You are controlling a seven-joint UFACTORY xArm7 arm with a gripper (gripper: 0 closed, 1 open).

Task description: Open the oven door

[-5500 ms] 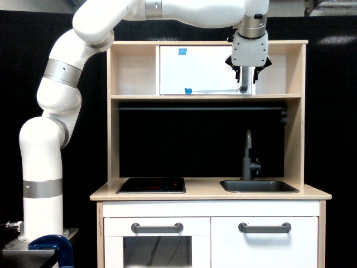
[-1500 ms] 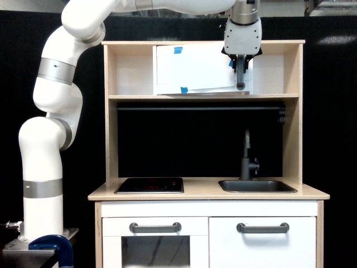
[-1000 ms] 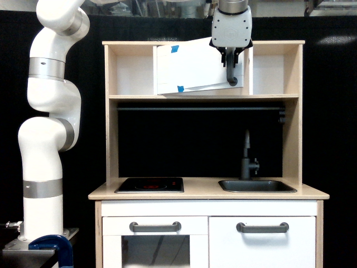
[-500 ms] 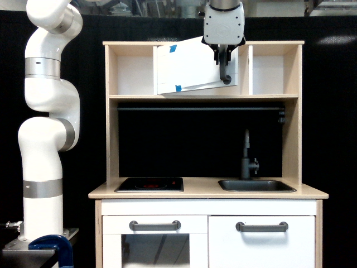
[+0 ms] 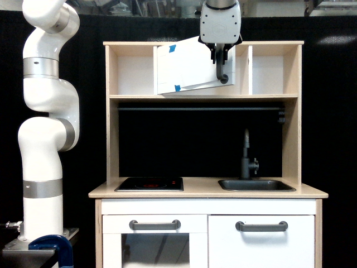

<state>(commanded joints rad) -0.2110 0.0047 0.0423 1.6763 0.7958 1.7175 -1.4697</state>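
The oven door (image 5: pixel 187 67) is the plain white panel in the upper shelf of the toy kitchen, with small blue tape pieces (image 5: pixel 172 48) on it. It stands swung partway out, hinged at its left edge. My gripper (image 5: pixel 220 56) hangs from above and is shut on the door's vertical grey bar handle (image 5: pixel 221 71) at the panel's free right edge. The opening behind the door shows white at the right.
Below the shelf are a black cooktop (image 5: pixel 150 185), a dark faucet (image 5: pixel 248 155) and a sink (image 5: pixel 256 185). Two lower white doors carry horizontal grey handles (image 5: pixel 154 225) (image 5: pixel 261 226). The white arm's column (image 5: pixel 43 139) stands at the exterior view's left.
The gripper has pulled the handle leftward and outward, and the door has swung further out. The arm's upper links have drawn back toward the left.
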